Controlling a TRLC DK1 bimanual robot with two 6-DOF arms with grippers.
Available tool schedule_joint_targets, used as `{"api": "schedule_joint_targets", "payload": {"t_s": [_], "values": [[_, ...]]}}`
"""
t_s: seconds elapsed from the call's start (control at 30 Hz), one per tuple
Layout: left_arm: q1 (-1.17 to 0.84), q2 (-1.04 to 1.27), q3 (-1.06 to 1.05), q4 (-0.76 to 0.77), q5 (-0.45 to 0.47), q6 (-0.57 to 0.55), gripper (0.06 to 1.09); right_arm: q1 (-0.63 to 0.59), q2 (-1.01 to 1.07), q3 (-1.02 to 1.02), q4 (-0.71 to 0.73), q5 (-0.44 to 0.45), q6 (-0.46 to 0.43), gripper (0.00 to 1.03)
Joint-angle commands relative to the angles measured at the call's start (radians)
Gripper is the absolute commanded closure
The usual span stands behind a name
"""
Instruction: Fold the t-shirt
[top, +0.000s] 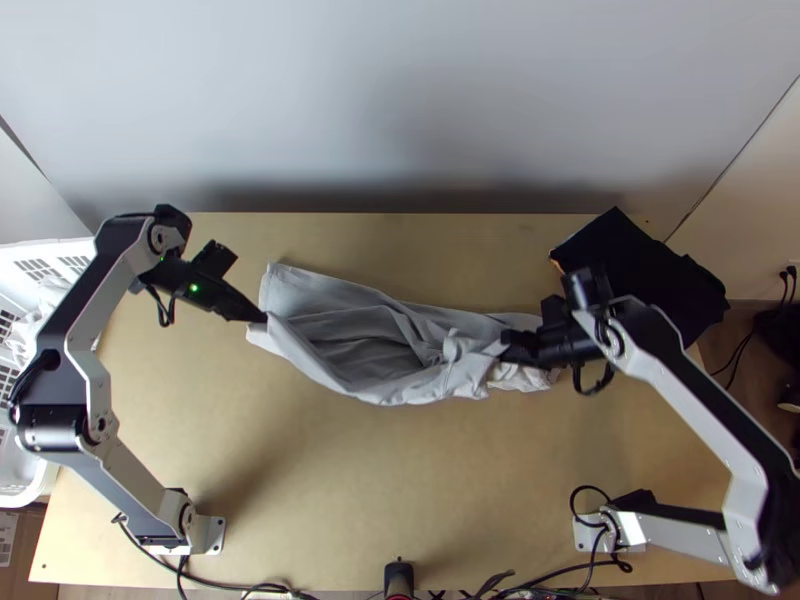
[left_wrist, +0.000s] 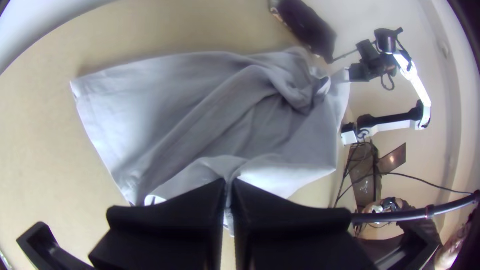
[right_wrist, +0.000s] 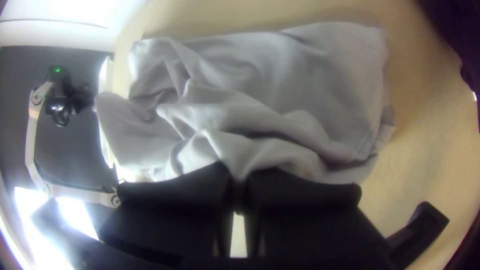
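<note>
left wrist: fingers (left_wrist: 175, 212) gripping shirt (left_wrist: 175, 100) | right wrist: fingers (right_wrist: 180, 195) gripping bunched shirt | top: basket (top: 45, 246)

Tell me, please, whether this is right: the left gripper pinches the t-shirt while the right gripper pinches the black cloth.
Not quite: the right gripper pinches the t-shirt, not the black cloth, as the right wrist view shows; the left gripper does pinch the t-shirt.

T-shirt (top: 345, 335) before you: pale grey throughout. Table (top: 400, 480): light tan wood. Your left gripper (top: 262, 318) and right gripper (top: 504, 349): matte black, 2 alike. You also have 2 green lights (top: 193, 288), near-black cloth (top: 640, 275), white basket (top: 50, 249) patterned with dark slots.
</note>
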Motion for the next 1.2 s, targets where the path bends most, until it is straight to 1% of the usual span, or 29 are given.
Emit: {"api": "schedule_joint_targets", "payload": {"t_s": [0.0, 0.2, 0.37, 0.47, 0.53, 0.63, 0.93, 1.03, 1.13, 1.17], "values": [[0.005, 0.091, 0.138, -0.045, -0.015, -0.054, 1.05, -0.113, 0.182, 0.132, -0.063, -0.037, -0.045, 1.0], [0.015, 0.137, 0.155, -0.042, -0.065, -0.071, 1.05, -0.148, 0.252, 0.167, -0.074, -0.042, -0.071, 1.0], [0.012, 0.167, 0.156, 0.006, -0.13, -0.113, 1.05, -0.17, 0.315, 0.186, -0.074, -0.042, -0.077, 1.0], [0.006, 0.178, 0.156, 0.016, -0.153, -0.121, 1.05, -0.174, 0.354, 0.2, -0.073, -0.042, -0.089, 1.0], [0.003, 0.181, 0.156, 0.02, -0.153, -0.124, 1.05, -0.173, 0.38, 0.21, -0.074, -0.042, -0.095, 1.0], [0.0, 0.194, 0.158, 0.041, -0.173, -0.163, 1.05, -0.173, 0.415, 0.229, -0.074, -0.042, -0.095, 1.0], [-0.001, 0.272, 0.195, 0.041, -0.208, -0.187, 1.05, -0.182, 0.516, 0.299, -0.073, -0.037, -0.092, 1.0], [0.008, 0.299, 0.222, 0.05, -0.214, -0.189, 1.05, -0.187, 0.533, 0.321, -0.066, -0.002, -0.092, 1.0], [0.011, 0.318, 0.225, 0.099, -0.268, -0.196, 1.05, -0.188, 0.535, 0.322, -0.023, 0.075, -0.086, 1.0], [0.011, 0.324, 0.227, 0.11, -0.28, -0.198, 1.05, -0.188, 0.535, 0.322, -0.016, 0.084, -0.085, 1.0]]}}
